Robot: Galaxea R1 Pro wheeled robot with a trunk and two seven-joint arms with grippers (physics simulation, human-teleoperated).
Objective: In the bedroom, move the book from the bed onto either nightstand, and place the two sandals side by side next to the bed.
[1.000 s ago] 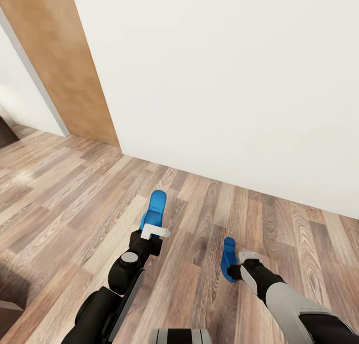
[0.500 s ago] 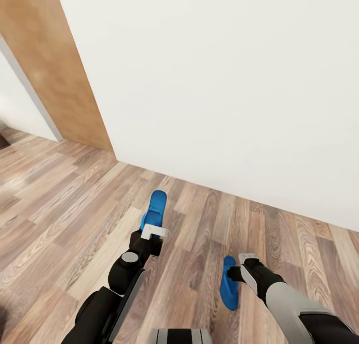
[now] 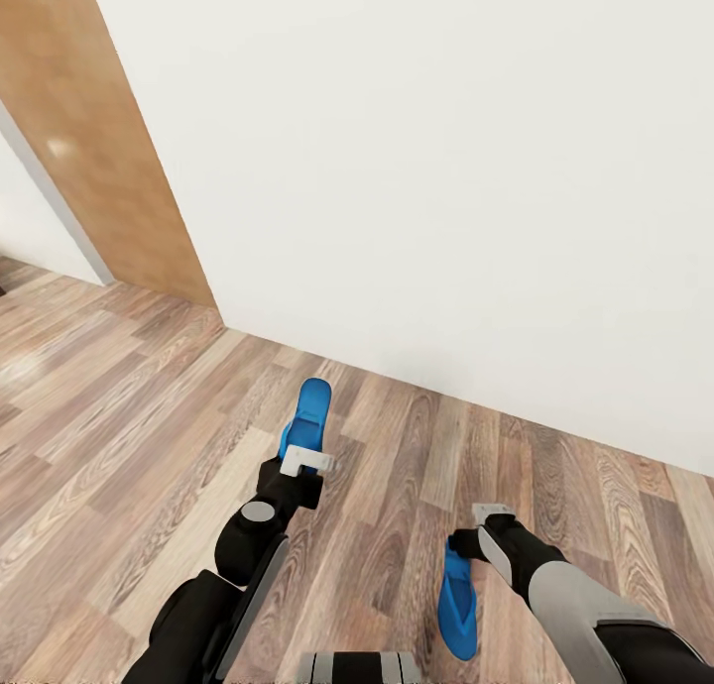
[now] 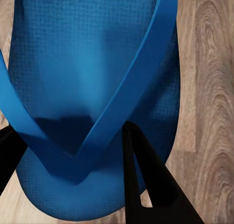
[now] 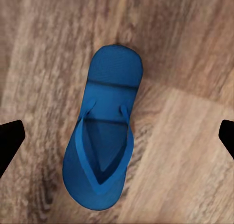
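- Sandals: one (image 3: 310,415) sat clamped by its thong strap in our left gripper (image 4: 73,151), sole pointing ahead toward the wall (image 3: 446,169).
- Its mate (image 5: 105,148) lay loose on the floor (image 3: 119,446) beneath our wide-open right gripper (image 3: 476,535), long axis roughly parallel (wrist view showed the gap; head view hid it).
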